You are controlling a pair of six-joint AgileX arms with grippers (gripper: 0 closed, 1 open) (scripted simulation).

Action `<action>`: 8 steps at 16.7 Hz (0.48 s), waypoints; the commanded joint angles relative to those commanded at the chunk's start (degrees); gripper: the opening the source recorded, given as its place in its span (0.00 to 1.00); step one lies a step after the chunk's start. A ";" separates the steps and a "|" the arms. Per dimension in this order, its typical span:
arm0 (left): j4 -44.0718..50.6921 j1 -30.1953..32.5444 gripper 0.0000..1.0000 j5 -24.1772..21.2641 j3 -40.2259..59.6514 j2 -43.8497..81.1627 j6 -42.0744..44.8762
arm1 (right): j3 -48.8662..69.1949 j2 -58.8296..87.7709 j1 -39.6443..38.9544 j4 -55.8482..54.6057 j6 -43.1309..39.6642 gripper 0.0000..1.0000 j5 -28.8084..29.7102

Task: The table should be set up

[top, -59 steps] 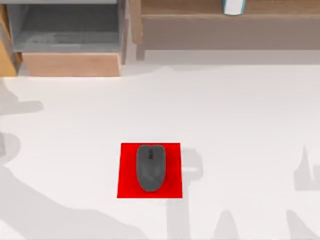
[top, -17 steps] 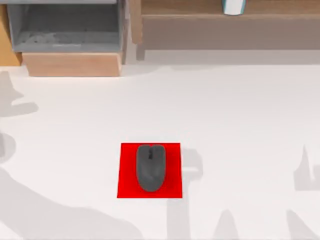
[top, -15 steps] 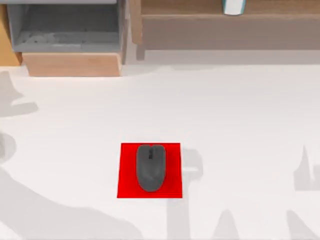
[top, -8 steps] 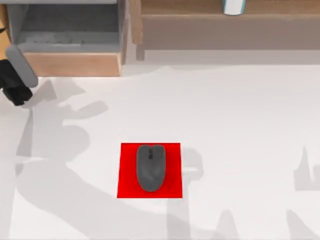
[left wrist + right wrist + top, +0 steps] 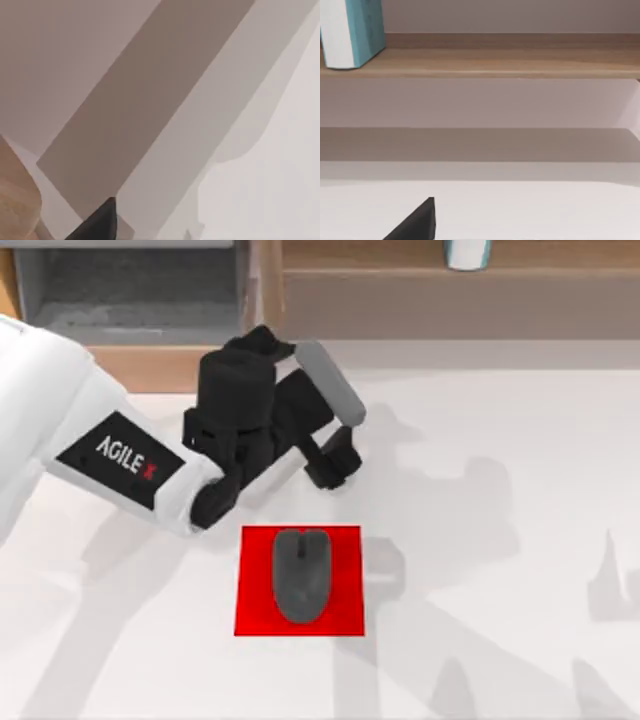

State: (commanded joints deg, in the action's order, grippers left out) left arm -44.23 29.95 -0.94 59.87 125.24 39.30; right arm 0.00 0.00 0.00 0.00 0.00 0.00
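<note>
since the left claw (image 5: 335, 455) hangs empty, fingers parted, mouse (image 5: 301, 575) lies behind it on the red mat, long axis toward it.

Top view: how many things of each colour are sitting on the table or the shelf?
Red: 1, the mat on the white table.
Dark grey: 1, the mouse lying on the mat.
Teal and white: 1, the box standing on the wooden shelf.
Total: 3.
The left gripper hangs just beyond the mat, nearer the shelf.
</note>
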 joint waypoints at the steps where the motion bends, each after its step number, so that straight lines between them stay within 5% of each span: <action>1: 1.96 3.78 1.00 3.43 3.44 1.31 -4.40 | 0.00 0.00 0.00 0.00 0.00 1.00 0.00; 8: 12.98 18.75 1.00 28.93 37.94 13.05 -28.68 | 0.00 0.00 0.00 0.00 0.00 1.00 0.00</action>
State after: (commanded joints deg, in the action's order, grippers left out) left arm -31.25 48.70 27.99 97.81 138.29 10.62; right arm 0.00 0.00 0.00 0.00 0.00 0.00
